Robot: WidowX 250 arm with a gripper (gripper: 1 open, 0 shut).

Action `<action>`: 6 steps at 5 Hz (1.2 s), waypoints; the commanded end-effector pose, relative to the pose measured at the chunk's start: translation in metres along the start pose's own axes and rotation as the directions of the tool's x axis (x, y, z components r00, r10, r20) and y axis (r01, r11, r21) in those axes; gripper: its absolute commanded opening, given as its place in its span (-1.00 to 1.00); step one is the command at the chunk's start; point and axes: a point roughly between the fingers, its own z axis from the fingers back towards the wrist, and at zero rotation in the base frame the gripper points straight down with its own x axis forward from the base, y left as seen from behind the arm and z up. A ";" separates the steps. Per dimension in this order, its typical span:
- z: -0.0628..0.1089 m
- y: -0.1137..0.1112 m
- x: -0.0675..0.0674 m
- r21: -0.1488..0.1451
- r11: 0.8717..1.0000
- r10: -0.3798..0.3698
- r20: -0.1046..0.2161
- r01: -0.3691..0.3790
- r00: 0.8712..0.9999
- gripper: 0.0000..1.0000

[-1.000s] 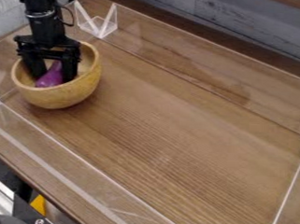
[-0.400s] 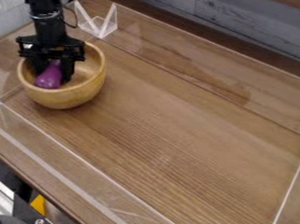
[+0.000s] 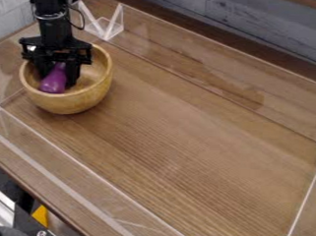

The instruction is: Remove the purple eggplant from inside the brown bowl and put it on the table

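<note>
The brown bowl [image 3: 93, 92] stands at the left end of the table [image 3: 199, 141]. Inside it lies the purple eggplant [image 3: 53, 81], its violet body showing between the black fingers. My gripper [image 3: 54, 74] points straight down into the bowl and its fingers press against the eggplant on both sides. The eggplant's upper end is hidden behind the gripper body, and the eggplant still rests low inside the bowl.
Low clear plastic walls edge the table, with a folded clear corner piece [image 3: 106, 22] just behind the bowl. A grey plank wall [image 3: 257, 21] runs along the back. Wood-grain tabletop stretches to the right and front of the bowl.
The fingers have drawn in slightly onto the eggplant. The bowl has shifted slightly to the right. The arm has moved slightly right with it.
</note>
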 end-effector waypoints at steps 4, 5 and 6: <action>0.080 -0.016 -0.018 -0.064 0.993 0.099 0.057 -0.095 0.994 -1.00; 0.093 -0.026 -0.026 -0.076 0.991 0.114 0.061 -0.109 0.992 -1.00; 0.102 -0.033 -0.033 -0.091 0.991 0.103 0.063 -0.097 0.993 -1.00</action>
